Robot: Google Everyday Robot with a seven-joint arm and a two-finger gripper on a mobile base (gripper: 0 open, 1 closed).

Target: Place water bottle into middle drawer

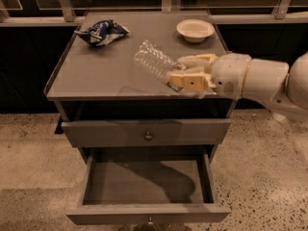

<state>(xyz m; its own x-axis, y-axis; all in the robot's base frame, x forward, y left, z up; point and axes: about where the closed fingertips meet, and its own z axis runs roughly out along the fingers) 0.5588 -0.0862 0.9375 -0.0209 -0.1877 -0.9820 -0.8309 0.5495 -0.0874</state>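
The water bottle [153, 60] is a clear ribbed plastic bottle, held tilted above the front right part of the cabinet top [96, 76]. My gripper [180, 72] comes in from the right and is shut on the bottle's near end, where the label band shows between the pale fingers [192, 82]. The middle drawer [144, 184] is pulled open below and in front of the cabinet, and its grey tray has nothing in it. The bottle hangs over the cabinet top, behind the open tray.
A blue-and-white foil snack bag [102, 32] lies at the back left of the cabinet top. A white bowl [195, 30] stands at the back right. A shut grey drawer front with a brass knob [148, 135] sits above the open drawer. Speckled floor surrounds the cabinet.
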